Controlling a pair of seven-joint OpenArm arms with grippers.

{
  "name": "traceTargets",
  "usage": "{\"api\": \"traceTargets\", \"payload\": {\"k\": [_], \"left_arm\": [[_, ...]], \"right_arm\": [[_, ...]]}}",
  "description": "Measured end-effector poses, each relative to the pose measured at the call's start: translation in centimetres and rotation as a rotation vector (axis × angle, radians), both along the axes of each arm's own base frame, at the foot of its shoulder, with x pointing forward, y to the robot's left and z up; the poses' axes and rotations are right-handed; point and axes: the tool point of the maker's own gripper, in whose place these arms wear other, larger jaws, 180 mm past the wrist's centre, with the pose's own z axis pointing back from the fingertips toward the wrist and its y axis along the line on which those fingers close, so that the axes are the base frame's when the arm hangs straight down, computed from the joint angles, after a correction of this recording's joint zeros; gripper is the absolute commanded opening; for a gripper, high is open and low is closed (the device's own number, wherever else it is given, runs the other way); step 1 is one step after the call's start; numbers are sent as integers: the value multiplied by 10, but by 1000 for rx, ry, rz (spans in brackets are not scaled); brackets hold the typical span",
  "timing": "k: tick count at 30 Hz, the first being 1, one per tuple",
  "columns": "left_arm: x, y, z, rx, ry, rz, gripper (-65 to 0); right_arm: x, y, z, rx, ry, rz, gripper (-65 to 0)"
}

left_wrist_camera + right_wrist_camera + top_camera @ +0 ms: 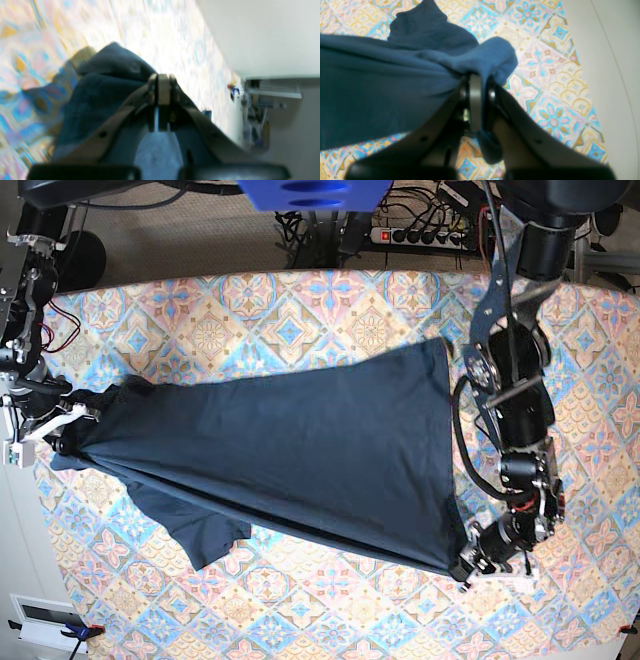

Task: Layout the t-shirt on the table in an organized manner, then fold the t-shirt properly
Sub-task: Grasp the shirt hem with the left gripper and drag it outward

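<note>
The dark navy t-shirt [300, 440] lies stretched across the patterned table [300, 320], pulled narrow toward the left and fanning wide to the right, with one sleeve [205, 535] hanging forward. My right gripper [65, 420] is at the left end, shut on a bunched fold of the t-shirt [382, 82]; cloth shows between its pads, right gripper [477, 77]. My left gripper [468, 565] is at the shirt's front right corner. In the blurred left wrist view the left gripper [163, 77] has its jaws together on the edge of the t-shirt [105, 82].
The table's edge [572, 57] runs close to the left of my right gripper, with pale floor beyond. A power strip and cables [420, 235] lie behind the table. A white box [45, 615] sits off the front left corner.
</note>
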Motion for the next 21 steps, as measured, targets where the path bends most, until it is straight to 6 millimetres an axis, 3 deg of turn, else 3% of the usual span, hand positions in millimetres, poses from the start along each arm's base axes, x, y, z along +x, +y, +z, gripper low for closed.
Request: {"api": "traceTargets", "payload": {"k": [4, 7, 13, 16, 21], "left_arm": [[19, 20, 23, -1, -39, 62, -650], [23, 21, 30, 20, -64, 70, -649], [12, -6, -2, 235, 28, -85, -353], [-9, -28, -13, 207, 69, -201, -252], [-80, -39, -9, 222, 19, -345, -268]], "right_arm": [[0, 11, -9, 2, 25, 28, -643], [0, 22, -14, 19, 36, 58, -643], [-2, 27, -22, 48, 40, 41, -643], [-1, 26, -22, 47, 37, 38, -643], [-2, 25, -24, 51, 46, 35, -643]]}}
